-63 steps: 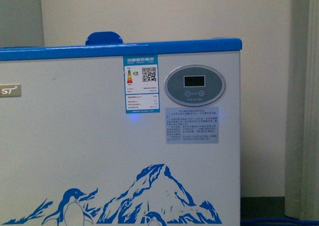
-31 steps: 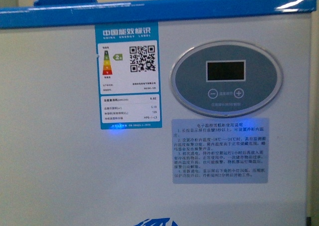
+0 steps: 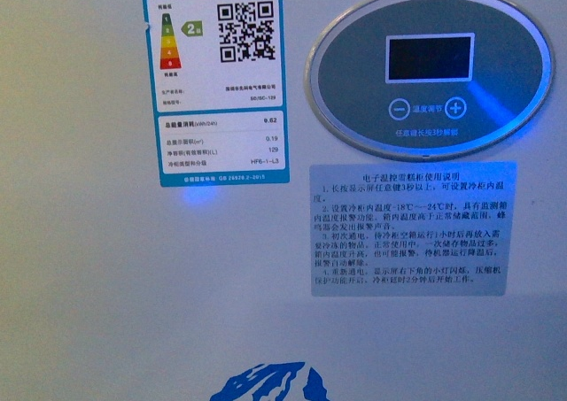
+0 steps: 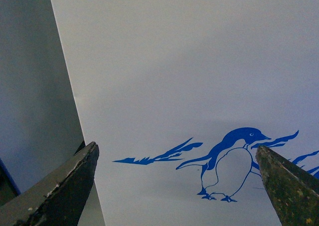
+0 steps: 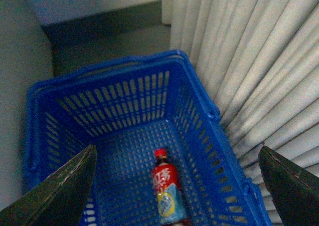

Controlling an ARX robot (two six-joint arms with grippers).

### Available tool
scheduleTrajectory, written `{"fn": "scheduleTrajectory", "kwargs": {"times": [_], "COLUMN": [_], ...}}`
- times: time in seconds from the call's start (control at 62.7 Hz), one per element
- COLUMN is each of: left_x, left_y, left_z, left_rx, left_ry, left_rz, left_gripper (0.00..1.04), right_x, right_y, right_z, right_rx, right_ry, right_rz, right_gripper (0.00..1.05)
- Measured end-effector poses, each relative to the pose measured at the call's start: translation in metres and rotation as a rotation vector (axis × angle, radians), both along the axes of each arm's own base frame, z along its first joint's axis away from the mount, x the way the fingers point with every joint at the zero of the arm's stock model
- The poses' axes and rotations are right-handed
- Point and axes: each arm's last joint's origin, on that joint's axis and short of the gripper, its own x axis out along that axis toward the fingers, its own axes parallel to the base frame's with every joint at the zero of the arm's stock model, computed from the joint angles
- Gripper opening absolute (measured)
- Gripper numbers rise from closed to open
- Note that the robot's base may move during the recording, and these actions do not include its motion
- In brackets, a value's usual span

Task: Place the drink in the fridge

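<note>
Right wrist view — drink [image 5: 167, 193] flat in basket [image 5: 124, 101], cap away from wide right pincer [image 5: 177, 152]

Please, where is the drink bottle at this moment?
Only the right wrist view shows it: the drink bottle lies on the bottom of the blue basket, nearer the basket wall that faces the curtain.

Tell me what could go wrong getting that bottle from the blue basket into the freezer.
The bottle lies flat on the floor of the deep basket; the open right gripper could catch the mesh or roll it. The curtain hangs beside the basket and might snag the gripper. The front view shows only the fridge front, so the lid's state is unknown.
</note>
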Motion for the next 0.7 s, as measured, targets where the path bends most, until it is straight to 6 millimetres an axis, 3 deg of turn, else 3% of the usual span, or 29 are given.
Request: {"fn": "scheduleTrajectory", "kwargs": {"times": [0.096,0.271,0.51,0.701], "left_x": [0.0,0.0,0.0,0.0], "left_y": [0.0,0.0,0.0,0.0], "left_z": [0.0,0.0,0.0,0.0], "left_rx": [0.0,0.0,0.0,0.0], "left_ry": [0.0,0.0,0.0,0.0], "left_rz": [0.0,0.0,0.0,0.0], "left_gripper": [0.97,0.97,0.97,0.97], "right_x": [0.03,0.075,0.104,0.115], "right_y": [-0.019,-0.033,-0.02,-0.02], "right_z": [-0.018,-0.086,-0.159,-0.216], "right_rx": [-0.012,0.025,0.026,0.008], "right_ry": [0.1,0.312,0.474,0.58], "right_rz": [-0.031,-0.012,0.036,0.021], "right_gripper": [0.97,0.97,0.97,0.97]}}
